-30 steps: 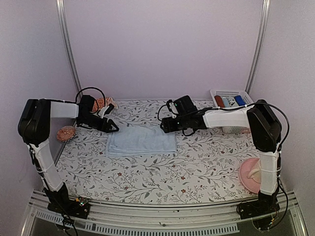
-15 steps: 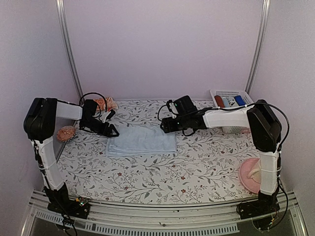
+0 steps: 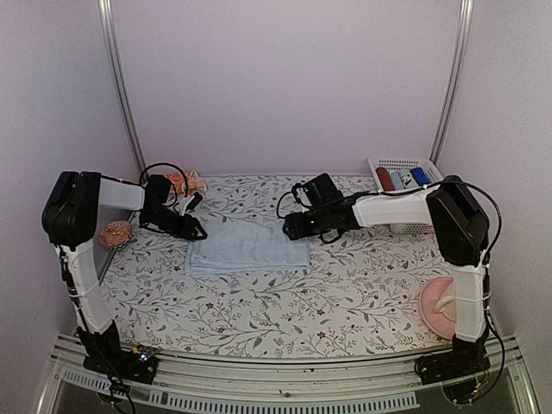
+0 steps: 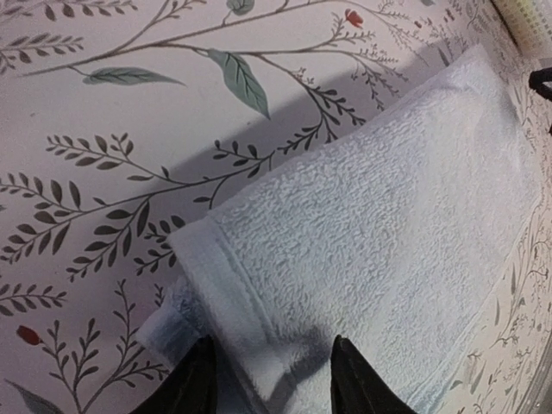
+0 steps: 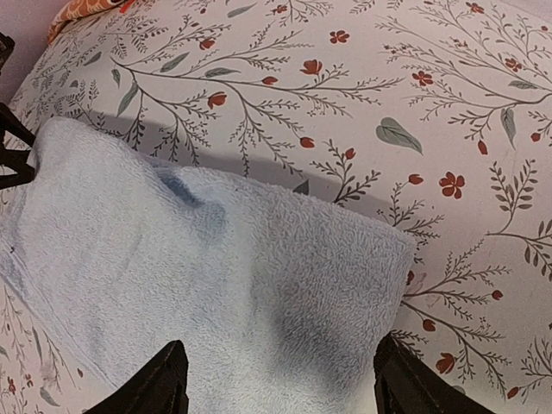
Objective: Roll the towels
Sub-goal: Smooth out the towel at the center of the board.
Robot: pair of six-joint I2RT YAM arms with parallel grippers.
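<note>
Nearest us, the blue towel (image 3: 248, 246) lies flat, unrolled. At its far corners our left gripper (image 4: 272, 379) straddles the edge, pinching or not we cannot tell. Our right gripper (image 5: 280, 379) gapes wide. Behind, the orange towel (image 3: 183, 181) sits bunched, so both still need rolling. The basket (image 3: 384, 161) holds four small rolls (image 3: 401, 178).

Left arm (image 3: 116, 191) is partly hiding the orange-red towel (image 3: 191, 182); basket (image 3: 401, 160) contents are showing too small to identify.
</note>
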